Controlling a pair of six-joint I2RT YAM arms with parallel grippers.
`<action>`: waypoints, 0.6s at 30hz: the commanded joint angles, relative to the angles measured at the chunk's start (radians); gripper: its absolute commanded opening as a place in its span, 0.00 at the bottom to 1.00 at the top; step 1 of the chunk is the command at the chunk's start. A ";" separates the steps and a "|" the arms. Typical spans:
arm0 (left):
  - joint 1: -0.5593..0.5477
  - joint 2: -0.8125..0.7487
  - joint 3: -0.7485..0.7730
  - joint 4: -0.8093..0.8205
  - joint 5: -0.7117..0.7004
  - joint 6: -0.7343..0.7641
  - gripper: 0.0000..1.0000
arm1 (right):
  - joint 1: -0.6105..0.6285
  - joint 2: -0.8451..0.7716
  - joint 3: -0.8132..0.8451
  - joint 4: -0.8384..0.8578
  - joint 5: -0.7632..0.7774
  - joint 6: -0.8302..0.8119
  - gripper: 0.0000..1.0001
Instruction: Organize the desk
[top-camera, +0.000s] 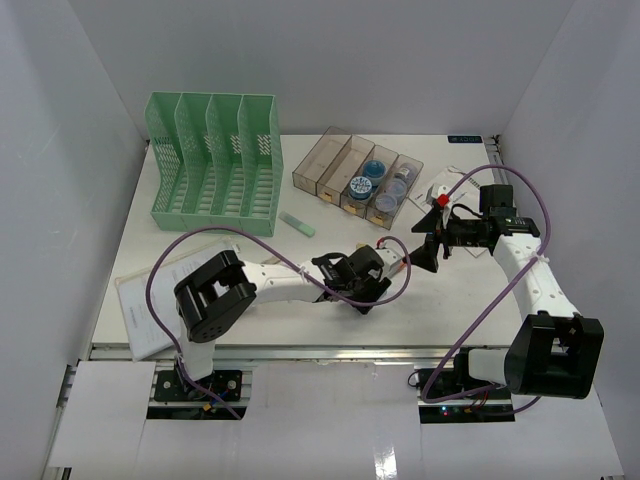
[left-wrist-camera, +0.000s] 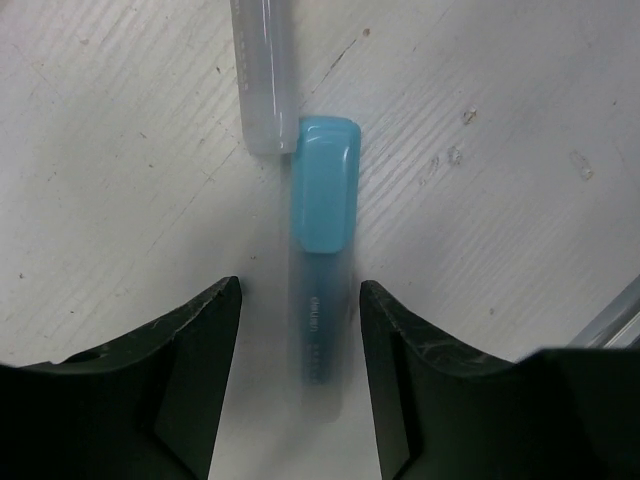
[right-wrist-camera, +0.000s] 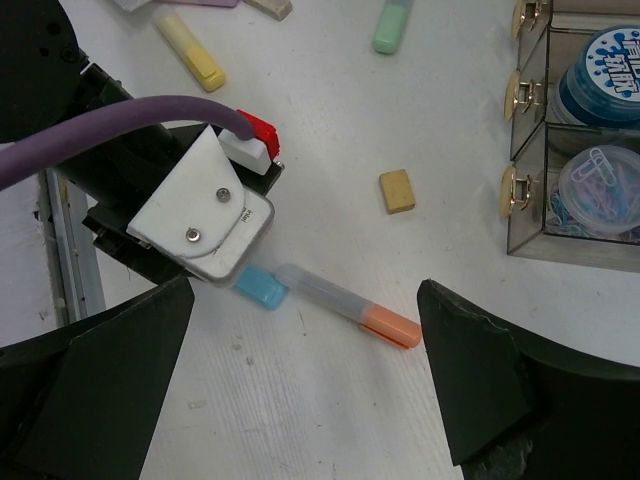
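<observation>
The white desk (top-camera: 400, 322) carries the clutter. My left gripper (top-camera: 384, 268) is low over it, open, its jaws (left-wrist-camera: 300, 290) either side of a blue-capped highlighter (left-wrist-camera: 322, 250) that lies flat between them, untouched. An orange-capped highlighter (right-wrist-camera: 350, 306) lies end to end with the blue one; its clear end also shows in the left wrist view (left-wrist-camera: 265, 75). My right gripper (top-camera: 428, 252) hovers open and empty above the orange highlighter, jaws wide (right-wrist-camera: 305, 290). The blue cap (right-wrist-camera: 262, 288) peeks out from under the left gripper's body.
A green file rack (top-camera: 215, 165) stands back left; a clear four-compartment tray (top-camera: 357, 178) with tubs (right-wrist-camera: 608, 62) is behind the grippers. A green highlighter (top-camera: 297, 223), a yellow highlighter (right-wrist-camera: 190, 50) and a tan eraser (right-wrist-camera: 397, 190) lie loose. Papers (top-camera: 160, 300) lie front left.
</observation>
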 joint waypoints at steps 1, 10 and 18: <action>-0.024 0.018 0.015 -0.019 -0.077 -0.014 0.58 | -0.010 0.002 0.011 0.001 -0.034 0.011 1.00; -0.054 0.028 -0.024 -0.020 -0.112 -0.042 0.35 | -0.031 0.008 0.008 0.001 -0.045 0.014 1.00; -0.054 -0.091 -0.116 -0.030 -0.174 -0.068 0.14 | -0.045 0.009 0.005 0.000 -0.061 0.015 1.00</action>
